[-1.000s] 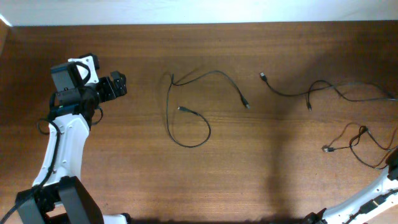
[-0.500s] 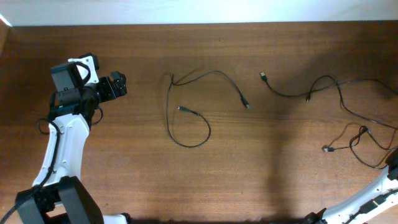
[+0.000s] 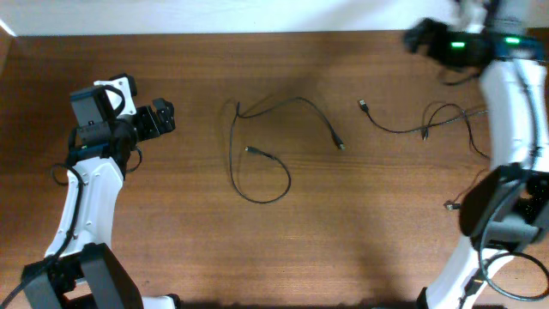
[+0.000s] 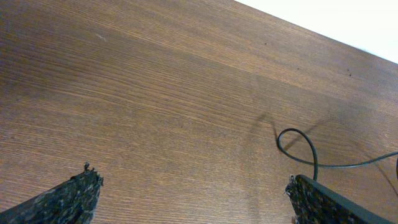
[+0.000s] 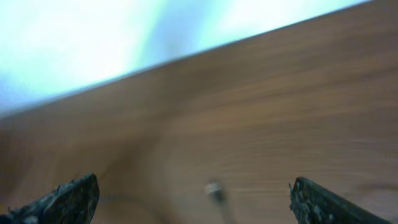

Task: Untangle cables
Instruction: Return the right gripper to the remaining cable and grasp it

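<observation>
**Both claws wide and empty, cables lying apart on the table**

The left claw [image 3: 165, 117] hovers over the brown wooden table [image 3: 171, 223] with its fingers spread wide and nothing between them. In its wrist view [image 4: 193, 186] only bare wood lies between the two dark fingertips [image 4: 84, 186]. Ahead of it and toward its right finger, a curl of the thin black looped cable [image 4: 295, 146] rests flat on the wood, clear of the claw.

From overhead, this looped cable [image 3: 233, 154] lies well in front of the left claw, near the table's middle, with both of its small plugs free.

The right claw [image 3: 413, 39] is at the table's far edge and blurred. Its wrist view [image 5: 193, 190] shows its fingers also spread wide, gripping nothing. A small pale plug [image 5: 214, 190], too blurred to read, lies on the wood between and beyond them.

A second thin black cable [image 3: 390, 130] lies just beneath and beside the right claw, its plug end pointing toward the table's middle. It is separate from the looped cable.
</observation>
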`<state>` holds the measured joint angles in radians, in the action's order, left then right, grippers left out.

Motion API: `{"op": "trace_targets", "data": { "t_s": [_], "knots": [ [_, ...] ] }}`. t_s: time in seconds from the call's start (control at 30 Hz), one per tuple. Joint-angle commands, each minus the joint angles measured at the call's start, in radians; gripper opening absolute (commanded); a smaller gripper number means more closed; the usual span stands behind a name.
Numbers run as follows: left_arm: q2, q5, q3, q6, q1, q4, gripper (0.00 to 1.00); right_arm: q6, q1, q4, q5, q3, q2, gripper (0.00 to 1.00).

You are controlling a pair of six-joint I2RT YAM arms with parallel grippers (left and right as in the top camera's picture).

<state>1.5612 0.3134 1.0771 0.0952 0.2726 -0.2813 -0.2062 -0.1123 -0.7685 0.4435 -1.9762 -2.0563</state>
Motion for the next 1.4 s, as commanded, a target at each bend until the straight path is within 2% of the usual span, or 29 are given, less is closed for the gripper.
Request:
{"op": "trace_targets", "data": {
  "t_s": [0.0,0.1,0.2,0.3,0.37,0.5,0.7,0.77,0.93,0.97,1.03,1.1,1.23,1.37],
  "knots": [
    [-0.019,0.000,0.003,0.006,0.005,0.002,0.99,0.046,0.211,-0.033,-0.117,0.000,-0.001,0.99],
    [-0.019,0.000,0.003,0.006,0.005,0.002,0.99,0.032,0.391,-0.079,-0.124,0.002,-0.033,0.99],
    [-0.019,0.000,0.003,0.006,0.005,0.002,0.99,-0.082,0.560,-0.064,-0.248,0.003,-0.098,0.99],
    [-0.019,0.000,0.003,0.005,0.005,0.002,0.99,-0.196,0.669,0.011,-0.269,0.003,-0.182,0.99],
    [-0.019,0.000,0.003,0.006,0.005,0.002,0.99,-0.200,0.724,0.075,-0.272,0.003,-0.211,0.99],
    [-0.019,0.000,0.003,0.006,0.005,0.002,0.99,-0.297,0.767,0.127,-0.294,0.003,-0.255,0.99],
    [-0.019,0.000,0.003,0.006,0.005,0.002,0.99,-0.352,0.791,0.209,-0.246,0.003,-0.341,1.00],
    [-0.019,0.000,0.003,0.006,0.005,0.002,0.99,-0.353,0.796,0.237,-0.246,0.003,-0.360,0.93],
    [-0.019,0.000,0.003,0.006,0.005,0.002,0.99,-0.352,0.809,0.284,-0.246,0.003,-0.387,0.91],
    [-0.019,0.000,0.003,0.006,0.005,0.002,0.99,-0.352,0.811,0.284,-0.255,0.003,-0.391,0.84],
    [-0.019,0.000,0.003,0.006,0.005,0.002,0.99,-0.352,0.813,0.287,-0.265,0.003,-0.391,0.54],
    [-0.019,0.000,0.003,0.006,0.005,0.002,0.99,-0.352,0.813,0.298,-0.276,0.003,-0.391,0.04],
    [-0.019,0.000,0.003,0.006,0.005,0.002,0.99,-0.309,0.780,0.304,-0.283,-0.039,-0.363,0.04],
    [-0.019,0.000,0.003,0.006,0.005,0.002,0.99,-0.220,0.733,0.237,-0.283,-0.183,-0.272,0.04]
  ]
}}
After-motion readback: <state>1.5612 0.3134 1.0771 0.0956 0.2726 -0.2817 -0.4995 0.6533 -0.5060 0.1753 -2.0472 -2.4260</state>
